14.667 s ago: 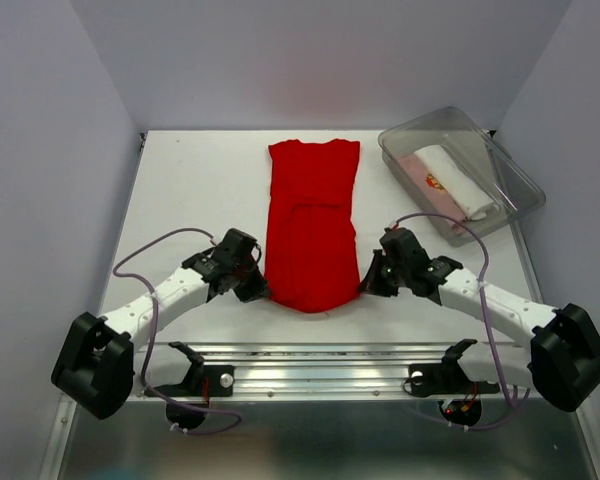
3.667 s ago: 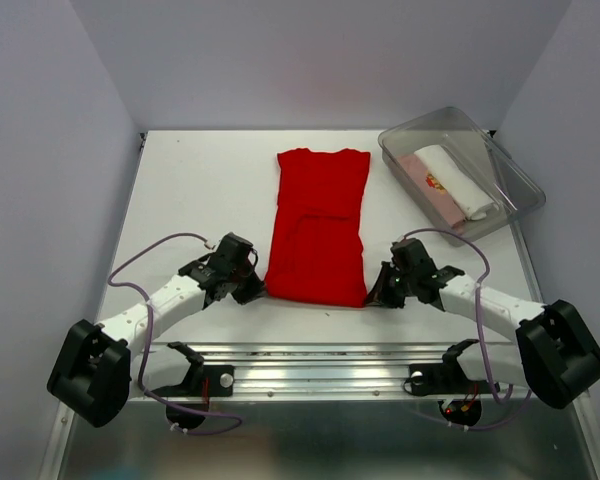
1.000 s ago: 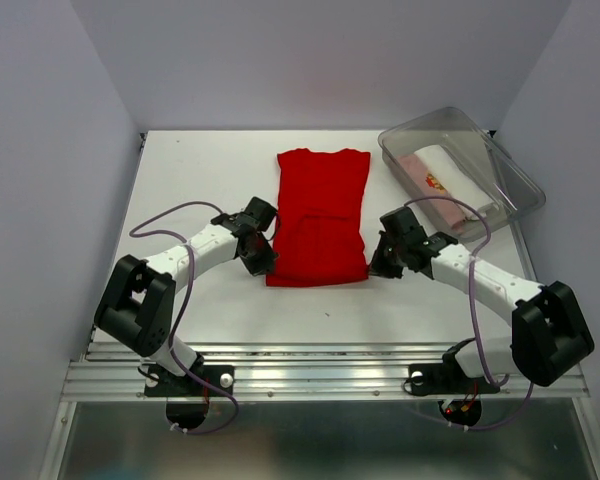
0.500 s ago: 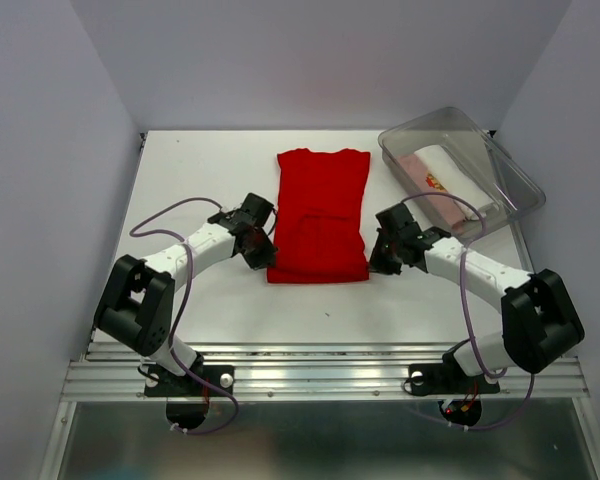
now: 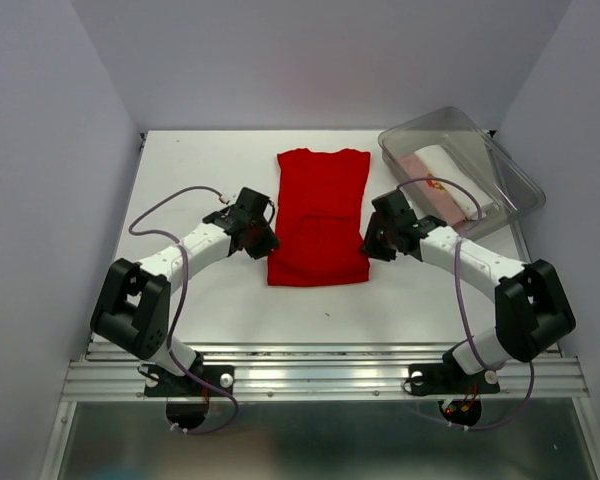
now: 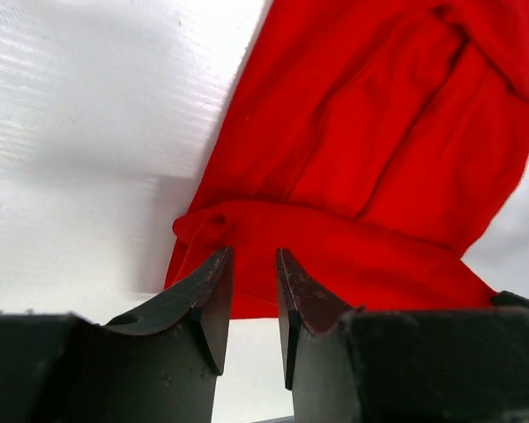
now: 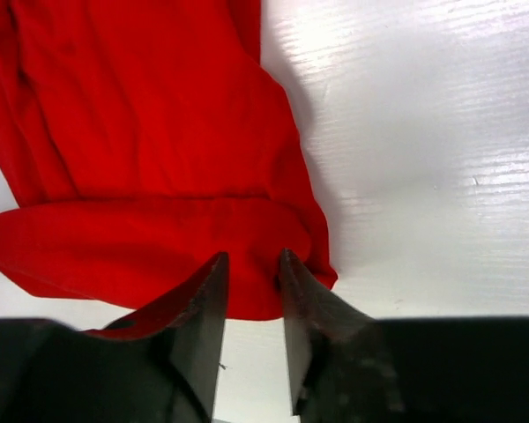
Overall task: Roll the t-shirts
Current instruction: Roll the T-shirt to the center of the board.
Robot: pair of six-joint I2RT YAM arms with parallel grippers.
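Looking across the white tabletop (image 5: 200, 170), we find the red t-shirt (image 5: 320, 200) lying flat between our two arms. It is folded into a narrow strip that runs well beyond both of them, and its near end has a thickened fold (image 6: 335, 256), which we judge to be the first turn of the roll. Farther out, to the right of the right gripper (image 5: 372, 240), a clear bin (image 5: 515, 190) holds a white roll (image 5: 458, 182) and a pale pink roll (image 5: 417, 165). They sit well apart from the strip, presumably so finished shirts do not get in the way. The left gripper (image 5: 262, 238) is at the strip's left edge and the right gripper at its right edge. We read this mirrored stance as a way to turn both ends of the fold evenly so the roll does not skew. In each wrist view the jaws are slightly parted and low over the tabletop, with the fold just ahead of the tips and no cloth pinched between them, so neither gripper is holding anything. We think the next move is a fresh bite on that fold. The one risk is catching only its top layer. Small red print shows on the pale roll, too small to read, and we see no brand or label elsewhere.
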